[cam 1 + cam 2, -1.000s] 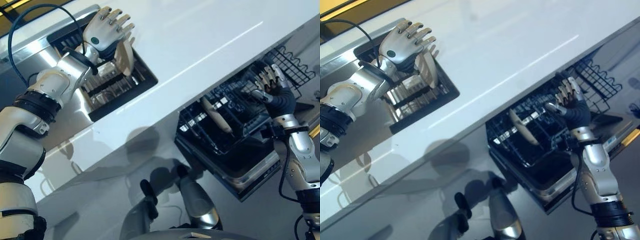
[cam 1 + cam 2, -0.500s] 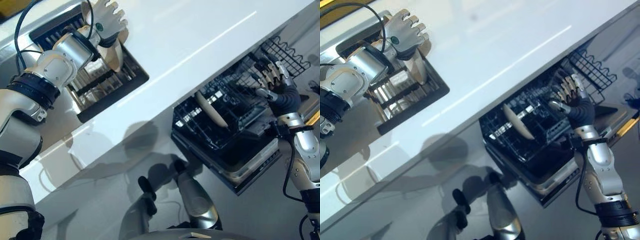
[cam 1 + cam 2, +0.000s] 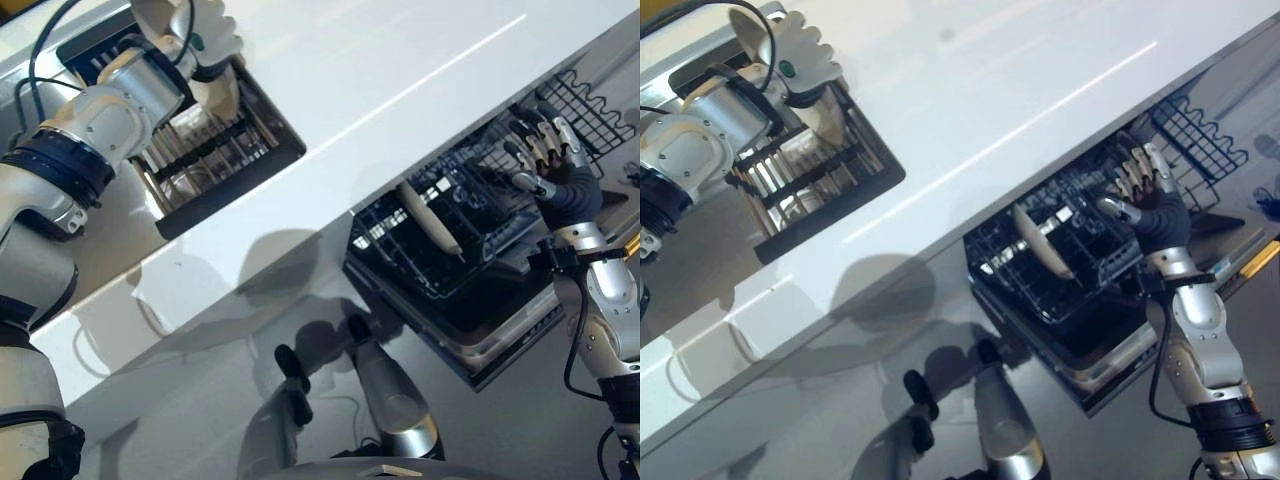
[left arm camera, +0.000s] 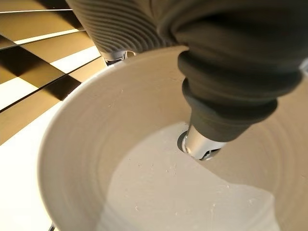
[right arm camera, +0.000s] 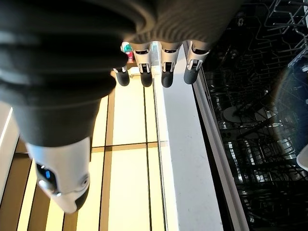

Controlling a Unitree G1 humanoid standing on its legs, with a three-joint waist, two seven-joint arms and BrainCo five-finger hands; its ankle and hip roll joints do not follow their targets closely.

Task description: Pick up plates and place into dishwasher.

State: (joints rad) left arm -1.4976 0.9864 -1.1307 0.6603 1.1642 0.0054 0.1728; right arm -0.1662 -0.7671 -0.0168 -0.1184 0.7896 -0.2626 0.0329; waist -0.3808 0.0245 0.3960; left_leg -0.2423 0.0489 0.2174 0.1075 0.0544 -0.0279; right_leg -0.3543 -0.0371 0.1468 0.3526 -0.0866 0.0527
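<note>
Gripping a round cream plate [image 4: 120, 159] in the wire rack [image 3: 215, 150], left hand [image 3: 800, 62]; right hand [image 3: 550, 165] spread.

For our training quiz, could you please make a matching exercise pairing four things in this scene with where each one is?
Things:
1. left hand
2. right hand
3. beige plate
4. drying rack

Places:
A. standing on edge in the dishwasher rack
B. set in the white counter
C. on a plate in the drying rack
D. over the far end of the dishwasher rack, holding nothing

Pairs: 1-C, 2-D, 3-A, 4-B
</note>
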